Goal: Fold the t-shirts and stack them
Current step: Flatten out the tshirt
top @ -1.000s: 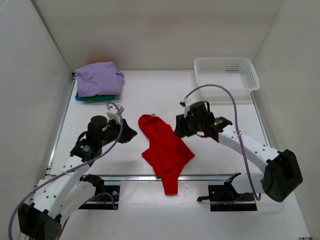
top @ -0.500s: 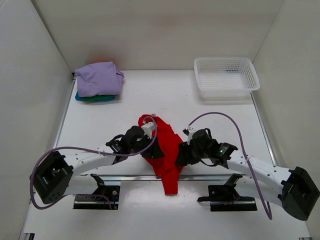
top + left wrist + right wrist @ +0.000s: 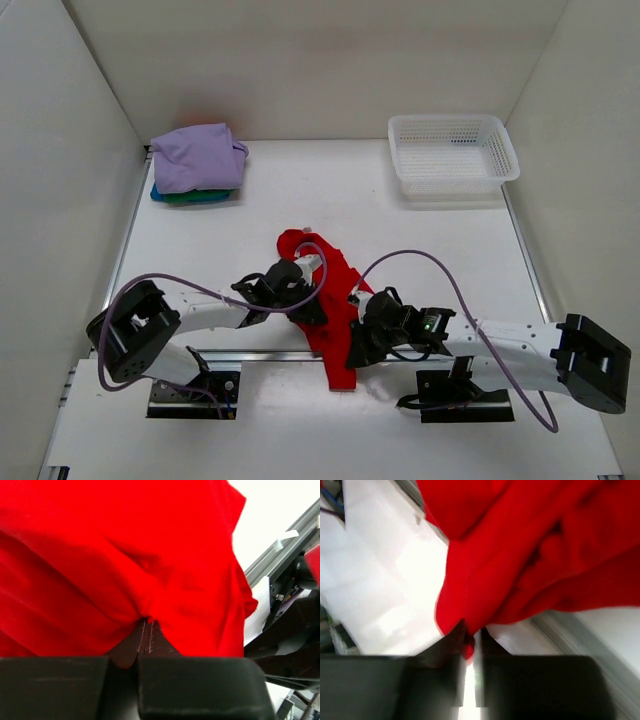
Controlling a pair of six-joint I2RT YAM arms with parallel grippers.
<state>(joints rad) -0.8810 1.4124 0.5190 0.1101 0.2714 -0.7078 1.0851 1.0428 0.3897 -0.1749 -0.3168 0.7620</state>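
The red t-shirt [image 3: 336,280] lies crumpled in the middle of the table, its lower end hanging over the near edge. My left gripper [image 3: 312,308] is on its left side and shut on a pinch of the red cloth [image 3: 125,555], with the jaws together at the fold [image 3: 147,625]. From the right, my right gripper [image 3: 356,345] is shut on the shirt's lower hem [image 3: 520,555], a tongue of red caught between its jaws [image 3: 471,637]. At the back left, the lavender t-shirt [image 3: 198,157] lies folded on top of teal and green ones [image 3: 190,197].
A white mesh basket [image 3: 455,150] stands at the back right. A metal rail [image 3: 250,355] runs along the table's near edge under the shirt's hanging end. White walls close in the table on three sides.
Both arms have swung down and inward from the shirt's sides to its near part. Both grippers, open before, have shut on the red cloth.
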